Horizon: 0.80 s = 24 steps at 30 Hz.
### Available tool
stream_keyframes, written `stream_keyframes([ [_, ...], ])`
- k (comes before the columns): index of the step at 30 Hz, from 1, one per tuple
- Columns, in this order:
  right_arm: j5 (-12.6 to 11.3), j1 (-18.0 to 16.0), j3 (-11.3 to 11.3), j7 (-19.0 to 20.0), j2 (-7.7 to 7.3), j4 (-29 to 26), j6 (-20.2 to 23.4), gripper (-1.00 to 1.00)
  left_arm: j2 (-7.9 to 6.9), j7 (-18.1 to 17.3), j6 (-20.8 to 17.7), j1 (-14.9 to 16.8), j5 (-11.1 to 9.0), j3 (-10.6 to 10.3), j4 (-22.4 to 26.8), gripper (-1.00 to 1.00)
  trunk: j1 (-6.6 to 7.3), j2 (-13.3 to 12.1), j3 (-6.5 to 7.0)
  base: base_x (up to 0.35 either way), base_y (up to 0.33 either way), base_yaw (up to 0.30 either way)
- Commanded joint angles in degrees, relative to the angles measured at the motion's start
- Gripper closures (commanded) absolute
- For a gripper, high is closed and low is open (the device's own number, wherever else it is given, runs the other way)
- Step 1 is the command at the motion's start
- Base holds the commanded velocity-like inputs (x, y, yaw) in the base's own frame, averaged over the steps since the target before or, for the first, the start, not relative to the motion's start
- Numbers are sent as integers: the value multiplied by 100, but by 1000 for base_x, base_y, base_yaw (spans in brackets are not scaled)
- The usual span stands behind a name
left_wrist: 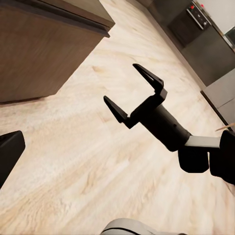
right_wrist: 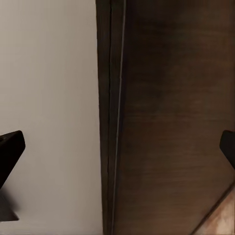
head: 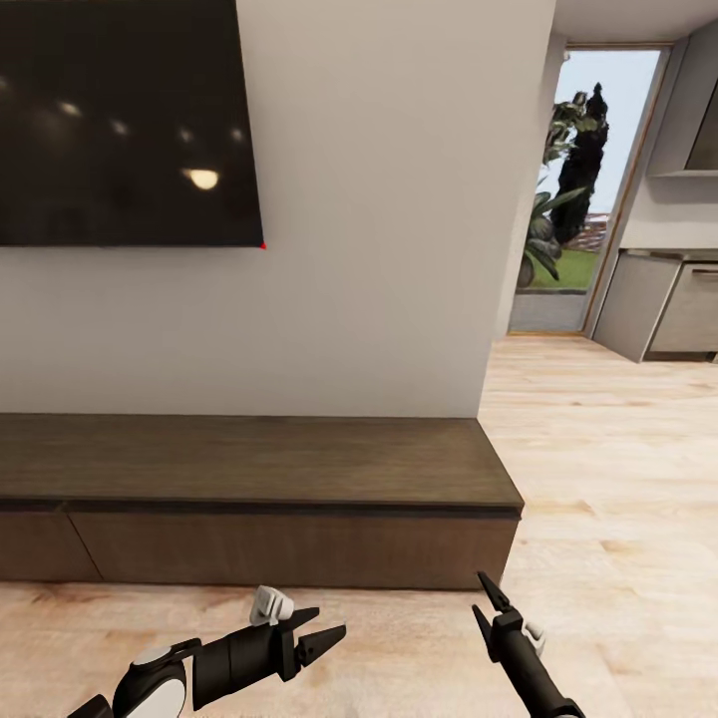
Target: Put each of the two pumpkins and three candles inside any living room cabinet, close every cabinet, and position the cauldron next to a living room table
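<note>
Bare pale wood floor [head: 618,479] lies open around both empty grippers, left [head: 321,631] and right [head: 483,598] each with fingers spread, while the long low dark brown wooden cabinet [head: 259,469], seemingly shut, stands just beyond their fingertips.

**Two black arms with pointed black hands**

The left hand [head: 317,630] has two tapering, wedge-shaped matte black fingers on a thick black cylindrical wrist. Behind it sit a white rounded joint cover and a small white block. The right hand [head: 484,601] matches, its slim black forearm carrying a small white fitting just behind the fingers.
</note>
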State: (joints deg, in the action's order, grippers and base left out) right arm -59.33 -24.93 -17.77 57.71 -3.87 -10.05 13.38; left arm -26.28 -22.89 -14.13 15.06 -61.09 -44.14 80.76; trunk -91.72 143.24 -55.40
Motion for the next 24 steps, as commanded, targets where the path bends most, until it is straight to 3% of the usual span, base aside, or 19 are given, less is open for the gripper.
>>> stream_keyframes([
  [1, -57, -3, 15, 45, -17, 6, 60, -100, -3, -3, -37, 5, -60, -7, 3, -100, 1, 2, -6, 0, 0, 0],
  [13, -69, -2, 11, 559, -118, 11, 475, -100, -8, -5, -37, 5, -60, -7, 22, -100, 1, 2, -6, 0, 0, 0],
  [24, -54, -3, 11, 589, -165, 11, 498, -100, -5, 5, -37, 5, -60, -1, 0, -100, 1, 2, -6, 103, 0, 0],
])
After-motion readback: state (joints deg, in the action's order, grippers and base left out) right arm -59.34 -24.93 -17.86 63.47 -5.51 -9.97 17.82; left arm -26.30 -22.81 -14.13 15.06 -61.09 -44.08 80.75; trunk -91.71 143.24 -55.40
